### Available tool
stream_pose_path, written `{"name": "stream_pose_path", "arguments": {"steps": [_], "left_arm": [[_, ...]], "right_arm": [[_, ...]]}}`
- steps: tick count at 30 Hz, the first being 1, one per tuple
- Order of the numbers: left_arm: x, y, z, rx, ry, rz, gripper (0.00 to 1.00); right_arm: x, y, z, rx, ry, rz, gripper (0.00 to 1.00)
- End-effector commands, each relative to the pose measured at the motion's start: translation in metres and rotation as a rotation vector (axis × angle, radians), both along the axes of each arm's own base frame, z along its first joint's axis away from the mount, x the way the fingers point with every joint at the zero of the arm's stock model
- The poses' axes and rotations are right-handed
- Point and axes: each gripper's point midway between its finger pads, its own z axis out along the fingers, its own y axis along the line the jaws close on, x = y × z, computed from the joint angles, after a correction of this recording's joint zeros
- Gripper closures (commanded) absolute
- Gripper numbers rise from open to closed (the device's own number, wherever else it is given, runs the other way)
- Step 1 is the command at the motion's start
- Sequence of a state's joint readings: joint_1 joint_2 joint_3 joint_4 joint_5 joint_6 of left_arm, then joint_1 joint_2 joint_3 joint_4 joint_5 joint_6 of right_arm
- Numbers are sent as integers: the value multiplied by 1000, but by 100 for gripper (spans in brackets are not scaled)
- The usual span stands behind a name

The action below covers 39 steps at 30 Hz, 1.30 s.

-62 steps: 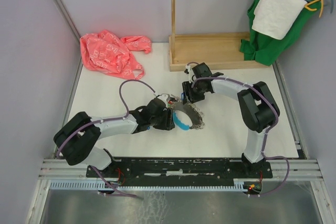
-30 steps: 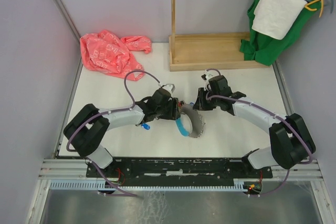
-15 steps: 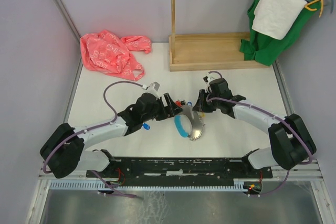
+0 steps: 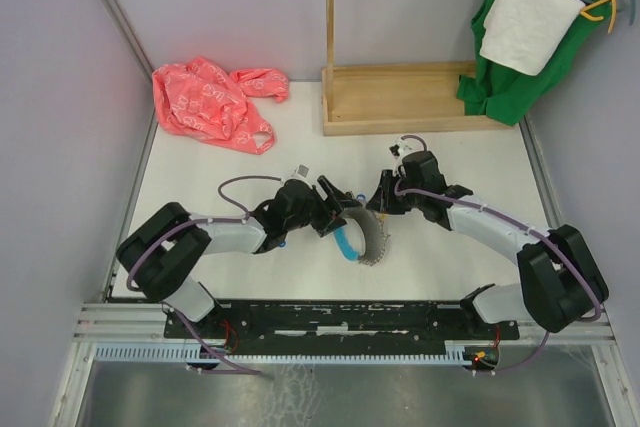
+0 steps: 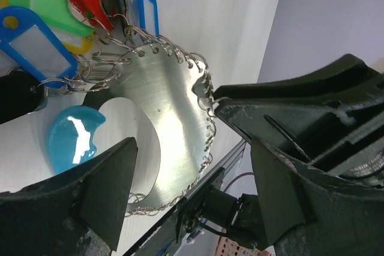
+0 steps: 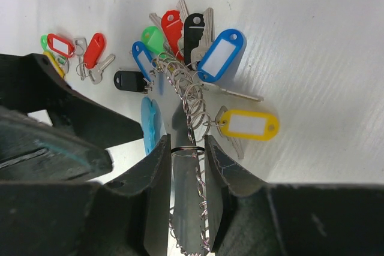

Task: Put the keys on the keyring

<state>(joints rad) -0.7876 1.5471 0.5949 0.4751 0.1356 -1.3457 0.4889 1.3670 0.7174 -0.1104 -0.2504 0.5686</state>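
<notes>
The keyring (image 4: 367, 235) is a wide grey metal loop edged with small wire rings, with a light-blue sleeve (image 4: 346, 242). It stands tilted at mid-table. My right gripper (image 6: 188, 148) is shut on its metal band (image 6: 189, 199). Hanging on it are keys with tags in yellow (image 6: 249, 124), blue (image 6: 219, 55), red (image 6: 173, 25) and green (image 6: 153, 39). Loose keys with red tags (image 6: 93, 49) lie to the left. My left gripper (image 5: 192, 196) is open just left of the keyring (image 5: 162, 124), holding nothing; the sleeve (image 5: 72, 142) shows beside it.
A pink plastic bag (image 4: 210, 102) lies at the back left. A wooden stand (image 4: 400, 97) sits at the back centre. Green cloth with a white towel (image 4: 525, 22) hangs at the back right. A metal rail (image 4: 340, 319) runs along the near edge.
My left jaws have opened wider. The left gripper drew back from the keyring, then came close to it again. My right gripper has closed on the ring.
</notes>
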Motion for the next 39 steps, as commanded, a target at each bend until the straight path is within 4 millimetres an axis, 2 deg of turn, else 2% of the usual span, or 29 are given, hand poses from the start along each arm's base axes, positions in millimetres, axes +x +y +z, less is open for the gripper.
{"name": "stream_pose_path", "arguments": {"steps": [1, 12, 20, 32, 39], "left_arm": [[11, -16, 16, -152, 33, 42, 18], [24, -16, 3, -186, 97, 132, 13], [24, -19, -16, -176, 172, 152, 10], [28, -35, -9, -228, 196, 111, 9], [27, -41, 3, -263, 188, 78, 11]], "right_arm": [[9, 11, 27, 71, -90, 10, 95], [1, 11, 33, 98, -125, 28, 95], [-2, 13, 38, 111, -156, 51, 95], [-6, 20, 44, 112, -197, 111, 96], [0, 23, 60, 104, -257, 135, 96]]}}
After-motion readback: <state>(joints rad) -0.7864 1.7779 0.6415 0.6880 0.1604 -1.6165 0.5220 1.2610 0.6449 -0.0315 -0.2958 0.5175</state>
